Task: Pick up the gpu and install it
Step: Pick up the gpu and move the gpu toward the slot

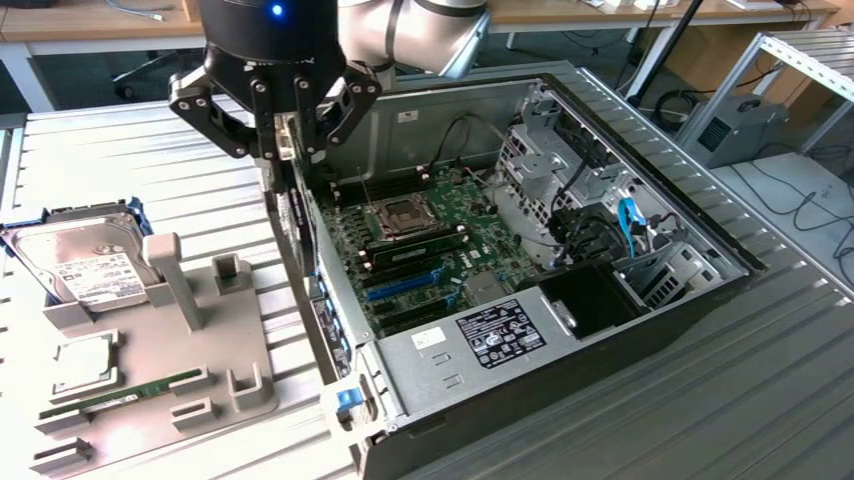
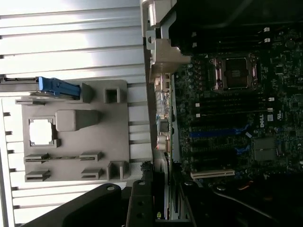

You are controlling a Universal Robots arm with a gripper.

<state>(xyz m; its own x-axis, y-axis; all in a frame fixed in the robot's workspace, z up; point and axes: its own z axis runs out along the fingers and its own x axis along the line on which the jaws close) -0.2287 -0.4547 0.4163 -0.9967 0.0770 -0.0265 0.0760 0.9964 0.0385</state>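
Observation:
My gripper (image 1: 284,148) hangs over the rear wall of the open computer case (image 1: 694,300), at the exterior view's left side of it. It is shut on the gpu (image 1: 294,235), a thin black card seen edge-on that hangs straight down from the fingers along that wall. In the wrist view the gpu's edge (image 2: 162,191) runs between my dark fingers (image 2: 139,208), just at the case's rear wall. The motherboard (image 1: 434,235) lies flat inside, with blue expansion slots (image 1: 400,286) near the card's lower end. The same blue slots (image 2: 218,133) and a white slot (image 2: 213,174) lie beside the card.
A grey parts holder (image 1: 200,350) lies on the slatted metal table at the exterior view's left, with a silver hard drive (image 1: 83,268), a processor chip (image 1: 80,366) and a green memory stick (image 1: 127,394). The drive cage and cables (image 1: 587,215) fill the case's far side.

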